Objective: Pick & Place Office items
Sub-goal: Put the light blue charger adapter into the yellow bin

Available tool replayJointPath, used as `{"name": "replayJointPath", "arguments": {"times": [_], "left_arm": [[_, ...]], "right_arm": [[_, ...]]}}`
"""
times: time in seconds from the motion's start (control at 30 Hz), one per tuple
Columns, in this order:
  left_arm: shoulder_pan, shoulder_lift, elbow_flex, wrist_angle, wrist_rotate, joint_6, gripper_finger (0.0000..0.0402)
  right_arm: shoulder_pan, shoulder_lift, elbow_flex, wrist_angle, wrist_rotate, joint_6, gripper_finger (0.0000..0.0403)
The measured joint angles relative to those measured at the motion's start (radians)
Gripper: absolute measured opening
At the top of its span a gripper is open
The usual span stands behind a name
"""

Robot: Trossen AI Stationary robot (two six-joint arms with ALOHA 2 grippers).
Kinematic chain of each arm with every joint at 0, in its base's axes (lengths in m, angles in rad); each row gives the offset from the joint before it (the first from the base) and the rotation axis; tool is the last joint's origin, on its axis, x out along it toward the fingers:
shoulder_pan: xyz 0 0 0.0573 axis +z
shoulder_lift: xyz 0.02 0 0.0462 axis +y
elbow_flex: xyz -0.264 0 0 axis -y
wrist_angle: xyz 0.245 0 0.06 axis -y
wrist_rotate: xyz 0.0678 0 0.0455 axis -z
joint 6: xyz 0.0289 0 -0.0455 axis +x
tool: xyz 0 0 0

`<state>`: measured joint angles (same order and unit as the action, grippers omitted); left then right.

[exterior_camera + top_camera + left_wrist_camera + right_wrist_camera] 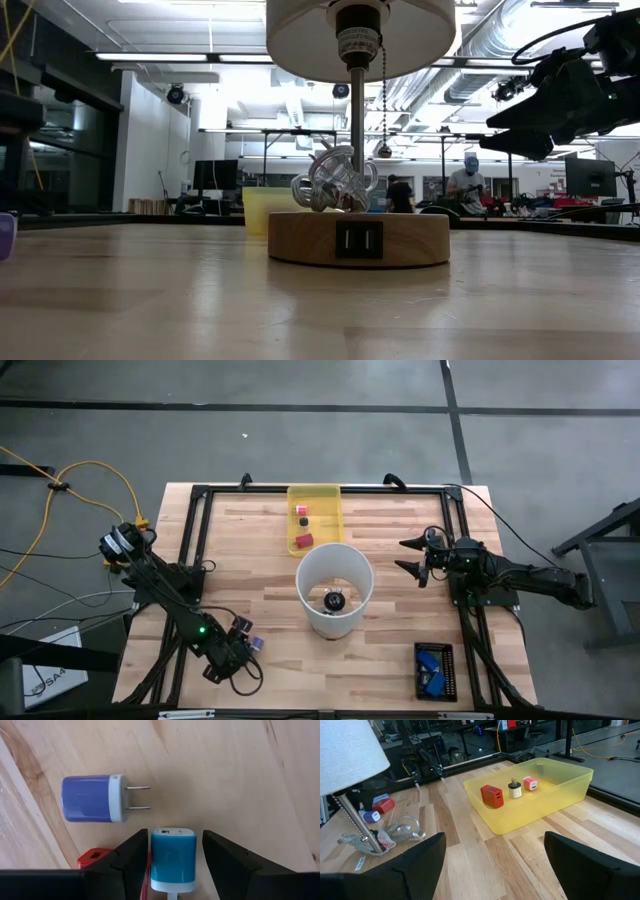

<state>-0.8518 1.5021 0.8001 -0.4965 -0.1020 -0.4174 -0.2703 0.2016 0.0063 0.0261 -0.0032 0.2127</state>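
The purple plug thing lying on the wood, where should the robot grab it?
Grip the purple wall charger across its boxy body, coming straight down. It lies on its side with two thin metal prongs sticking out sideways, probably too slippery and skinny to hold.

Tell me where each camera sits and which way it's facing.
High view: overhead, looking straight down on the table and lamp; both arms show.
Low view: table height, facing level across at the lamp; right gripper shows upper right.
Left wrist view: looks down past the left gripper straddling a cyan charger.
Right wrist view: looks past the open right gripper toward the yellow tray.
Shared: high and right wrist both show the tray.
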Motion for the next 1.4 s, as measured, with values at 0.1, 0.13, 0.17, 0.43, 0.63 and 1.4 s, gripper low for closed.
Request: {"name": "replayJointPath", "arguments": {"times": [0.1,0.13,0.17,0.43,0.63,1.4], "left_arm": [[-0.008,0.0,0.0,-0.009,0.0,-0.003,0.0181],[-0.012,0.0,0.0,-0.013,0.0,-0.003,0.0181],[-0.015,0.0,0.0,-0.015,0.0,-0.003,0.0181],[-0.024,0.0,0.0,-0.03,-0.002,-0.003,0.0181],[-0.024,0.0,0.0,-0.039,-0.005,-0.008,0.0181],[-0.024,-0.001,0.0,-0.038,-0.005,-0.01,0.0127]], "right_arm": [[0.0,0.0,0.0,0.0,0.0,0.0,0.0325],[0.0,0.0,0.0,0.0,0.0,0.0,0.0325],[0.0,0.0,0.0,0.0,0.0,0.0,0.0325],[0.0,0.0,0.0,0.0,0.0,0.0,0.0325],[0.0,0.0,0.0,0.0,0.0,0.0,0.0325],[0.0,0.0,0.0,0.0,0.0,0.0,0.0325]]}}
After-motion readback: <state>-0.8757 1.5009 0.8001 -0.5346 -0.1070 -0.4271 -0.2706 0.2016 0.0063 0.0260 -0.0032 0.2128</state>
